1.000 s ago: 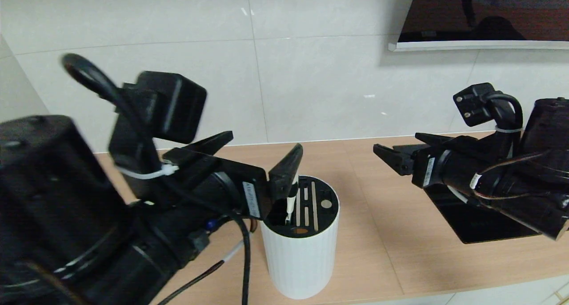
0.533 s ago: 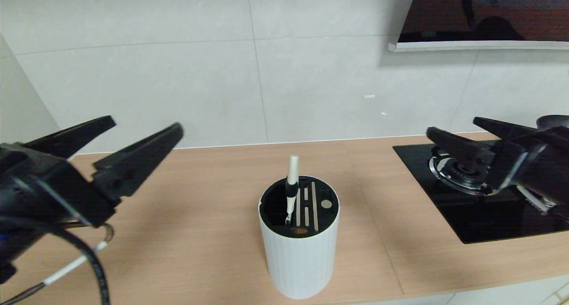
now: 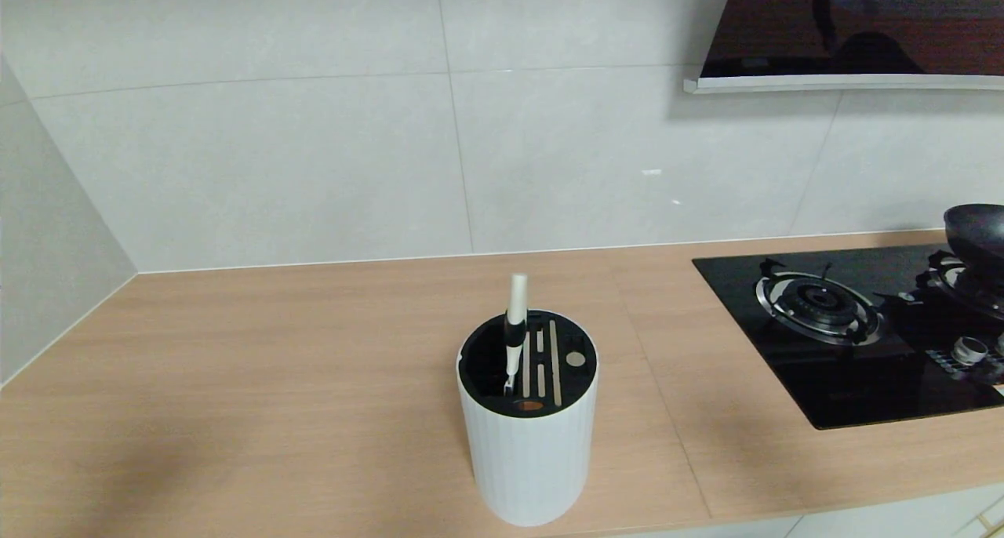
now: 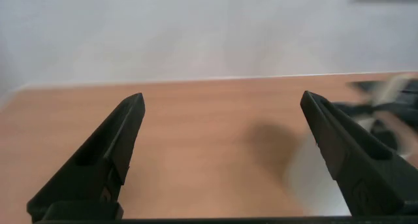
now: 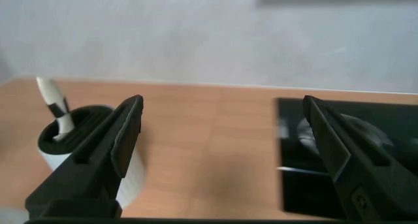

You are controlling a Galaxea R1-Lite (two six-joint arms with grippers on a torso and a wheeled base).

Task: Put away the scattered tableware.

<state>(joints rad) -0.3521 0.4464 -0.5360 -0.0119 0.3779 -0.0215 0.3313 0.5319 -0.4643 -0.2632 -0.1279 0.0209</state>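
Arms had both pulled back from the holder (image 3: 529, 459), jaws spread and empty. The white-handled utensil (image 3: 514, 326) stood slotted in it, so that piece looked stowed

White ribbed holder (image 3: 530, 452) on wooden counter (image 3: 274, 381), white-handled utensil (image 3: 514, 318) upright in its slotted top, black hob (image 3: 823, 397) at right.

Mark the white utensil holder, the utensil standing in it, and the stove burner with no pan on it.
utensil holder (image 3: 533, 459), head view, on its ribbed white side wall.
utensil (image 3: 513, 336), head view, on the black band of its handle.
stove burner (image 3: 816, 301), head view, on its centre cap.
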